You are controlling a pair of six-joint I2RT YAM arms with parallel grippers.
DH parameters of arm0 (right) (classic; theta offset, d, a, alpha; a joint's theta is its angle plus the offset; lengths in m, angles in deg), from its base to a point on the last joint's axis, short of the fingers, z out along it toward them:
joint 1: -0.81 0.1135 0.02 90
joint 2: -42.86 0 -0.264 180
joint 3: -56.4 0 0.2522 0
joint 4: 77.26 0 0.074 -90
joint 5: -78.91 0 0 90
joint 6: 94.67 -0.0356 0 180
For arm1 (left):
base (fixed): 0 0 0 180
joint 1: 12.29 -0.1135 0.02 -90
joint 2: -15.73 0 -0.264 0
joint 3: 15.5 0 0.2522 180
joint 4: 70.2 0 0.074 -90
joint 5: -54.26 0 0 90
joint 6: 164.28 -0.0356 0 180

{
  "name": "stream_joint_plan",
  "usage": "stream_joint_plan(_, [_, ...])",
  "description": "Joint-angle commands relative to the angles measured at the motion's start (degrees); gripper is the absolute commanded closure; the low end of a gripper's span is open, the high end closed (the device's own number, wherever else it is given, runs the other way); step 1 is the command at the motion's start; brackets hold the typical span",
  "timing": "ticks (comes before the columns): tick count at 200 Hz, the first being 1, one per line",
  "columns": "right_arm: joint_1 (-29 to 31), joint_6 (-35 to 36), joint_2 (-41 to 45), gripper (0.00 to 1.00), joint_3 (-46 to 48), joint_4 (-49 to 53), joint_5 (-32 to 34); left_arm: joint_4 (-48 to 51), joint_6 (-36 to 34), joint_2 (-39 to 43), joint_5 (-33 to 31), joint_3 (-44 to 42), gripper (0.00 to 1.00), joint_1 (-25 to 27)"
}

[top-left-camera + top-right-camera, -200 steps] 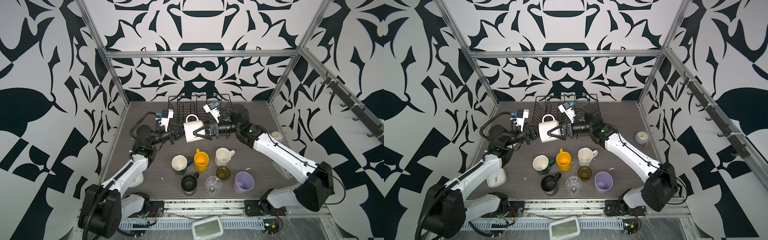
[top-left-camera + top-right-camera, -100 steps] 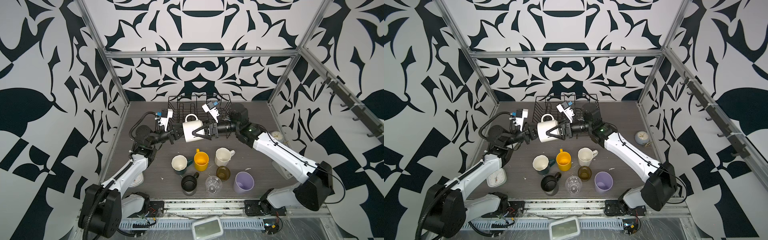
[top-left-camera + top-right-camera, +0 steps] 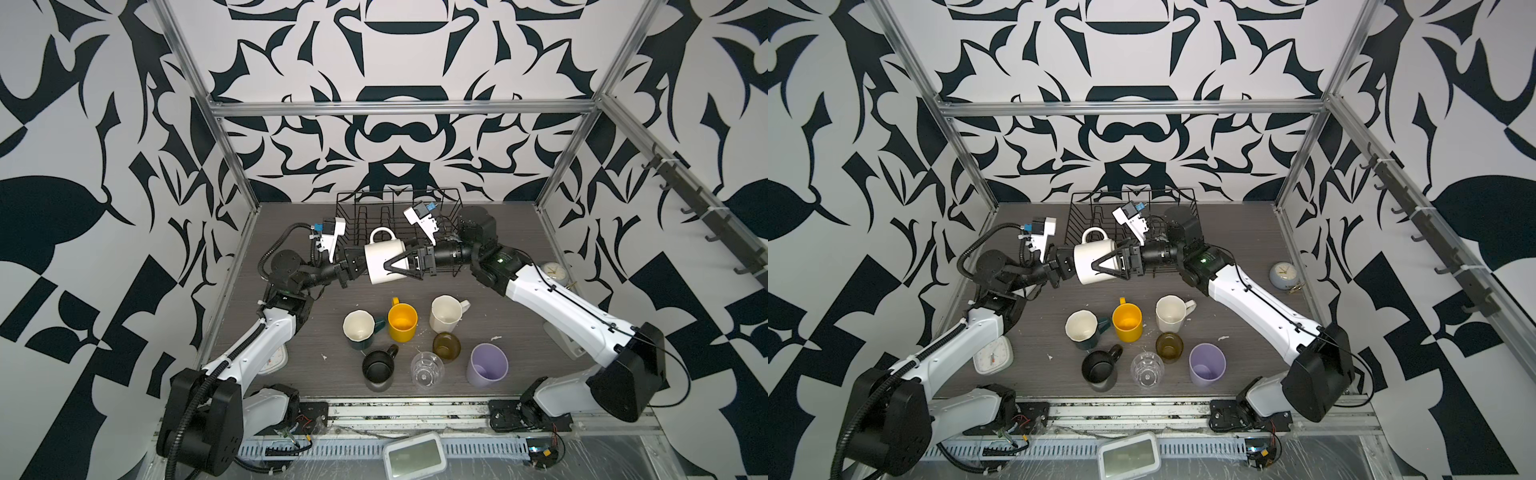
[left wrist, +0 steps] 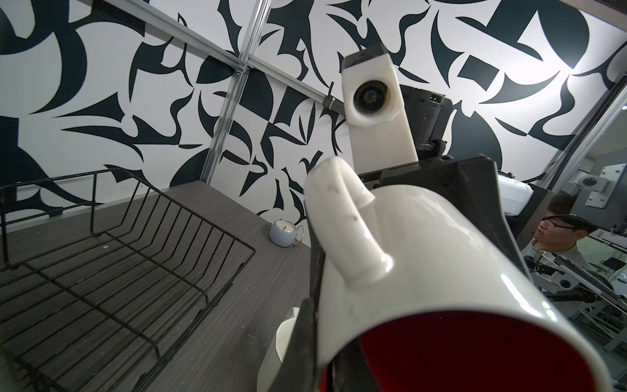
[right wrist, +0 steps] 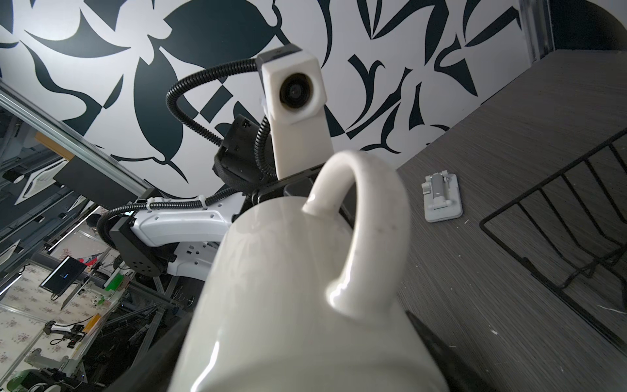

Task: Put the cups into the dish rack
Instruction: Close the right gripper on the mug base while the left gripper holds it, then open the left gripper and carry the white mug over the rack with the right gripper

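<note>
I have the left gripper [image 3: 356, 269] pinching the rim of the mug [image 3: 378, 255], which hangs sideways between both grippers just in front of the rack [image 3: 453, 199], while the right gripper [image 3: 395, 262] straddles its body with jaws wide, grip unclear.

A white mug [image 3: 384, 262], red inside, hangs in the air on its side, handle up, just in front of the black wire dish rack [image 3: 361, 214]. 7 more stand upright nearer the front: teal mug [image 3: 358, 328], yellow mug [image 3: 402, 322], faceted white mug [image 3: 446, 313], then black mug [image 3: 377, 368], clear glass [image 3: 426, 369], amber glass [image 3: 446, 347], lilac tumbler [image 3: 487, 365].
</note>
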Motion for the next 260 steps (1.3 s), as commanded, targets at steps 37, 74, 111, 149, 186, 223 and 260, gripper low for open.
stream_joint_plan(37, [0.5, -1.9, 1.2, 1.0, -1.4, -2.2, 6.5, -2.7, -0.1, 0.6, -3.9, 3.5, 0.84, 0.3])
stream_joint_plan(74, [0.5, -1.9, 1.9, 1.0, -1.2, -2.3, 6.9, -1.6, -0.6, 0.6, -4.3, 3.7, 0.59, 0.2])
stream_joint_plan(111, [0.5, -2.1, 2.5, 1.0, -1.3, -2.4, 7.8, 0.5, -2.6, 1.3, -4.9, 3.6, 0.41, 0.3])
stream_joint_plan(149, [0.4, -2.0, 4.1, 1.0, -1.6, -1.7, 9.3, 5.3, -7.3, 3.6, -6.1, 3.1, 0.23, 0.2])
stream_joint_plan(186, [0.5, -1.3, 5.8, 1.0, -3.0, 1.6, 11.5, 11.6, -12.5, 6.7, -8.7, 2.8, 0.0, 0.3])
stream_joint_plan(223, [0.4, -0.2, 7.4, 1.0, -4.3, 6.0, 13.8, 17.5, -16.2, 9.5, -13.4, 2.1, 0.01, -0.1])
stream_joint_plan(260, [-0.6, 2.9, 9.2, 1.0, -6.8, 14.9, 18.3, 23.4, -18.3, 12.2, -22.0, 2.1, 0.01, -0.7])
